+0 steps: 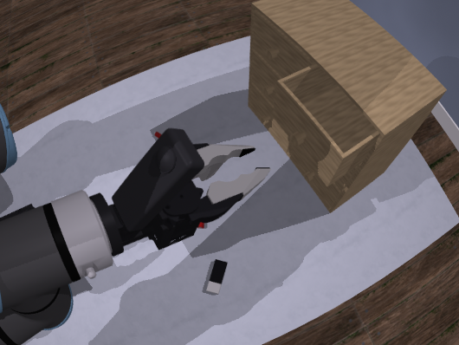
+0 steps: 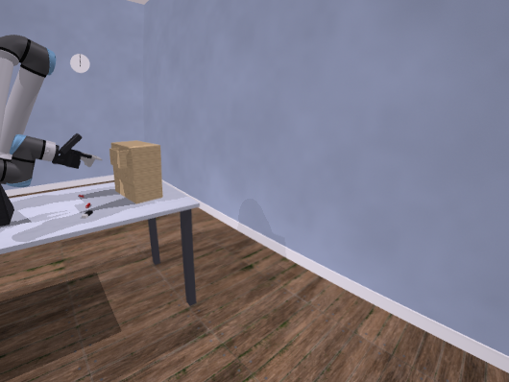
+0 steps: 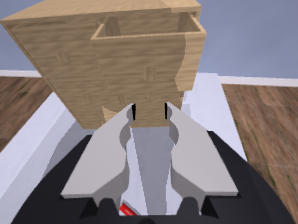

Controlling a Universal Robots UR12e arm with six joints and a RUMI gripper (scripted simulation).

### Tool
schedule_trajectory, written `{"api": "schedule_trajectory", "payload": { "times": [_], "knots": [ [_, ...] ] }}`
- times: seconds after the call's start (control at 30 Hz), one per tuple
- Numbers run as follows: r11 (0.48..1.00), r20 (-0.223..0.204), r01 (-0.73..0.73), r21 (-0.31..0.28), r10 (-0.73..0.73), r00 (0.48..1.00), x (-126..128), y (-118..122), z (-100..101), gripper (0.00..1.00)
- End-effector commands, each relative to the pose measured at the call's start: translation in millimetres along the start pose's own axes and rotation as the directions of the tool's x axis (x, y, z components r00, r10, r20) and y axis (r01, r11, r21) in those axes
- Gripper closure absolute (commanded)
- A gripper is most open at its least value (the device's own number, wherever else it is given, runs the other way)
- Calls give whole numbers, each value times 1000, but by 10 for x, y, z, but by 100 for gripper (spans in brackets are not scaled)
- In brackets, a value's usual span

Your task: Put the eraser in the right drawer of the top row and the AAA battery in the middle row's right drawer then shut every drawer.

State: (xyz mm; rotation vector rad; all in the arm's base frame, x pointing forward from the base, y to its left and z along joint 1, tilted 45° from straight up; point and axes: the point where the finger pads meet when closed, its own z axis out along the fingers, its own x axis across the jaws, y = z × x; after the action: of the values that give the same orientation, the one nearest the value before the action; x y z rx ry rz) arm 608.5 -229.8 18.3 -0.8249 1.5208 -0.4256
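My fingers [image 1: 255, 161]: two pale grey blades with scalloped inner edges and dark tips, set narrowly apart, pinching nothing, touching nothing. They hang above the table [image 1: 346, 260], short of the chest front, with open air between.

Chest [image 1: 346, 56]: blocky, pale wood grain, upright near the table's far corner. Its top-row right drawer [image 1: 329, 126] stands pulled out, an open-topped box with thin walls; I see nothing inside it in the wrist view.

Eraser [image 1: 215, 277]: small rectangular block, black at one end and white at the other, lying flat on the table near my wrist, well apart from the chest.

Small red-tipped item [image 2: 87, 205]: on the table beside the eraser; too small for me to tell whether it is the battery.

Table: smooth light grey top, white-edged, with open room in front of the chest.
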Motion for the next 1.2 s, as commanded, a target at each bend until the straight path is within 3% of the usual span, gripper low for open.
{"api": "schedule_trajectory", "payload": {
  "times": [0.0, 0.6, 1.17],
  "knots": [
    [1000, 0, 1, -5, -1, 1000, 3, -7, -103, 80],
    [1000, 0, 1, -5, -1, 1000, 3, -15, -329, 80],
    [1000, 0, 1, -5, -1, 1000, 3, -16, -371, 80]
  ]
}}
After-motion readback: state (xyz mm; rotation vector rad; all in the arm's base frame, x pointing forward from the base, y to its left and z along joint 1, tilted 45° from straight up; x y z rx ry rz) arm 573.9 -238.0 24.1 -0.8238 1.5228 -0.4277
